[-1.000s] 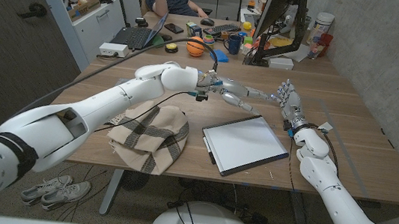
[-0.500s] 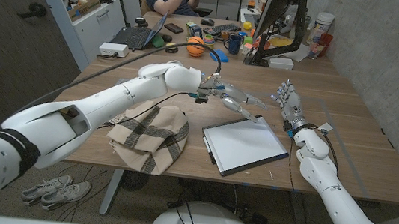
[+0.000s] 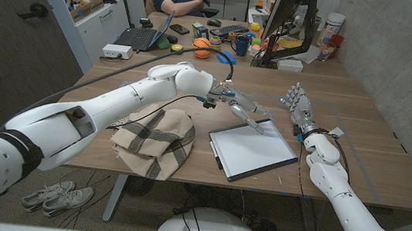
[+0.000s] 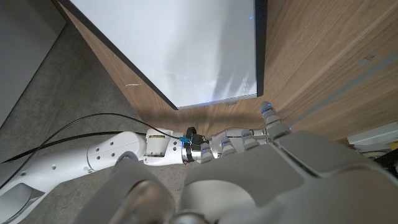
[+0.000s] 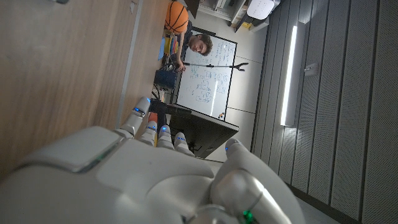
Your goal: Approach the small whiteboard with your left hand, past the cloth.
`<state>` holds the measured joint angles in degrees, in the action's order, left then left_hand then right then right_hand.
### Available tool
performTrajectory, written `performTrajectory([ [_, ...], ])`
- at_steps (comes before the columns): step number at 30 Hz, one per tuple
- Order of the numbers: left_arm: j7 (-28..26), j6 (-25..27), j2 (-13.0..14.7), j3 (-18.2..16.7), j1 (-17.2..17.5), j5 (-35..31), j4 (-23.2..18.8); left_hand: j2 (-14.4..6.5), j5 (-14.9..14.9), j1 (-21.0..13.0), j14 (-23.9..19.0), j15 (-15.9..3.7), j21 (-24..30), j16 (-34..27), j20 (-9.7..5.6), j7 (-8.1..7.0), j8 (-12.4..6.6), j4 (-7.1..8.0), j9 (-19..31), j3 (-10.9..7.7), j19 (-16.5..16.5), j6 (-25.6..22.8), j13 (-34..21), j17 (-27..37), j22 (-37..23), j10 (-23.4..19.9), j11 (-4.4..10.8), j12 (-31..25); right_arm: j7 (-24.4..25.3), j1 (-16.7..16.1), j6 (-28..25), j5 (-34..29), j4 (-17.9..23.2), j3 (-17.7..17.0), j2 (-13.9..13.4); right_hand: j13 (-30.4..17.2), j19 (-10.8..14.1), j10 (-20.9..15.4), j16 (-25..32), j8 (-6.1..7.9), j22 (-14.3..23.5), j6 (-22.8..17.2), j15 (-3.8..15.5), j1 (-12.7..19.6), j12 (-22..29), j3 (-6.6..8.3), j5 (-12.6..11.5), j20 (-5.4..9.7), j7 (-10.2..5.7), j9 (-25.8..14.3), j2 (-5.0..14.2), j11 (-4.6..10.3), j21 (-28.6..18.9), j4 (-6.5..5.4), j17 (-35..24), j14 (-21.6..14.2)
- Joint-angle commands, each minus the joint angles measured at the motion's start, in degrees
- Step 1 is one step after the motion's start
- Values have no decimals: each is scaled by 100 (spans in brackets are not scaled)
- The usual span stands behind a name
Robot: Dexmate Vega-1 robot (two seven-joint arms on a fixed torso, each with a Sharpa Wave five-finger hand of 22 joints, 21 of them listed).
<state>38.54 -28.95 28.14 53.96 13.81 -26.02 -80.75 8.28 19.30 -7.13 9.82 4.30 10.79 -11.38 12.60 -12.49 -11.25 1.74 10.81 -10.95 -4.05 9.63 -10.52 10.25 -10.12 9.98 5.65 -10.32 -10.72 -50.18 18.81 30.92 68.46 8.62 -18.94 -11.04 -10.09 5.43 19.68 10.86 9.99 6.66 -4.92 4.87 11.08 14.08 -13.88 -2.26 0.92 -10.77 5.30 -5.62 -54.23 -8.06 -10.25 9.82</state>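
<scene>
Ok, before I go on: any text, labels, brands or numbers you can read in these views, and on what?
None can be read.
Small whiteboard: blank, no writing.
Wall whiteboard behind the person: markings on it, too small and blurred to read.
Items on the far end of the table: any labels too small to tell.

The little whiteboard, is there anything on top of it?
The left hand reaches over the small whiteboard at its far edge; its fingertips do not touch it. The rest of the white surface looks bare. What lies under the board is hidden.
</scene>
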Motion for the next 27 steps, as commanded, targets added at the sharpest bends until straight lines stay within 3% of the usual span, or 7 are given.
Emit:
performTrajectory([
  [1, 210, 87, -27, 148, -53, -253, -110, -2, 34, -89, 169, -8, -15, 0, -6, -26, 19, -55, 17, 12, 52, 131, -34, 29, -1, 427, 25, -6, 18, -32, 7, 10, 38, -14, -5, -12, -715, -2, -27, 30, 22, -39, -25, -2, 21, -38, -38, -21, -4, -21, -25, 29, 16, 3, -24, 350],
  [27, 268, 216, 58, 95, 40, -305, -288, -68, 100, -350, 4, -102, 18, -73, -11, -26, 3, -190, 30, 14, -44, 237, -35, 24, -5, 308, 30, -68, 61, -64, -48, -24, 116, 18, -22, -12, -702, -7, -54, 24, 22, -39, -22, -25, 16, -68, -42, -25, -8, -21, -30, 35, 75, -6, -26, 340],
])
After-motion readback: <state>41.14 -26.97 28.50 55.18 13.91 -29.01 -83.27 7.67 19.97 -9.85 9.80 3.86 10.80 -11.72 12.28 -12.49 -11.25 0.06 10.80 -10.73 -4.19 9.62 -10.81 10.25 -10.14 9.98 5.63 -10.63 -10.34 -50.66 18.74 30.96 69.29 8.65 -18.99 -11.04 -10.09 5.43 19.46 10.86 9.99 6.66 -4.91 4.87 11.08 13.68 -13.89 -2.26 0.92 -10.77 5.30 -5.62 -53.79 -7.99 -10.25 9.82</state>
